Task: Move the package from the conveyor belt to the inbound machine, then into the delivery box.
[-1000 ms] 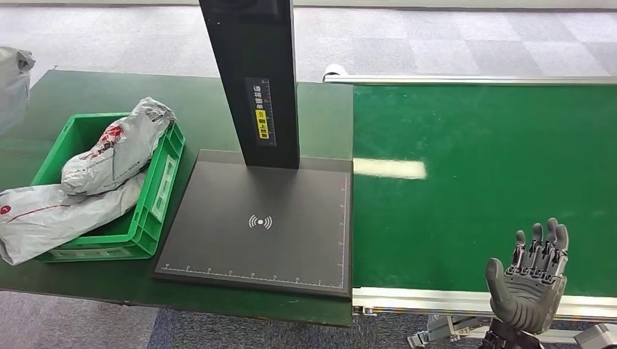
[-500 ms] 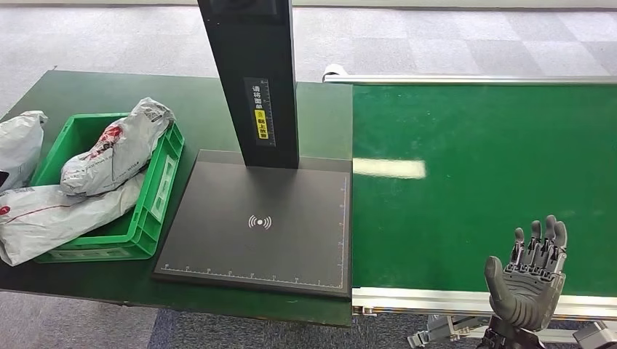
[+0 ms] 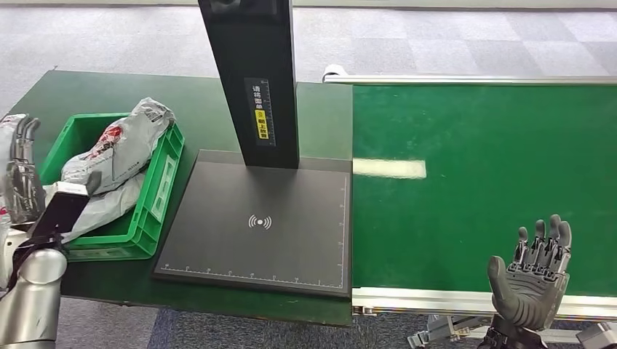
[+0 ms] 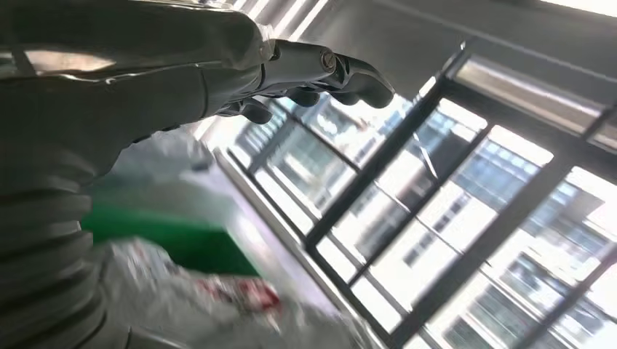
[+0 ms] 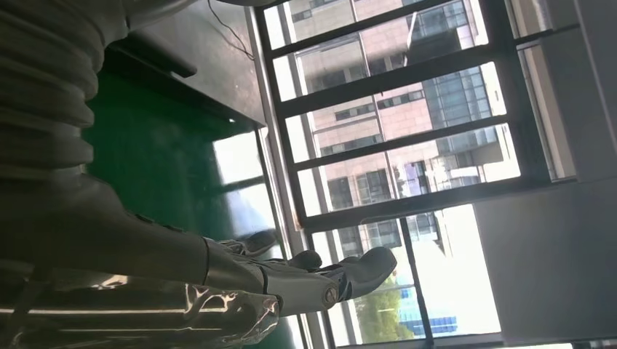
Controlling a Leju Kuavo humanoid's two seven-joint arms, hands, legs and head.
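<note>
While our right hand hangs over the near edge of the conveyor belt, its palm is up and its fingers are spread, with nothing in it. Our left hand is at the far left, just beside the green box; its fingers stretch out side by side, and we see nothing held in them. Two grey packages lie in the green box: one package rests tilted against the box's far rim, and a second package lies under it and reaches over the near left rim toward our left wrist. The black scanner plate sits between the box and the belt, with its black post rising at the back. Box and scanner stand on a dark green table.
</note>
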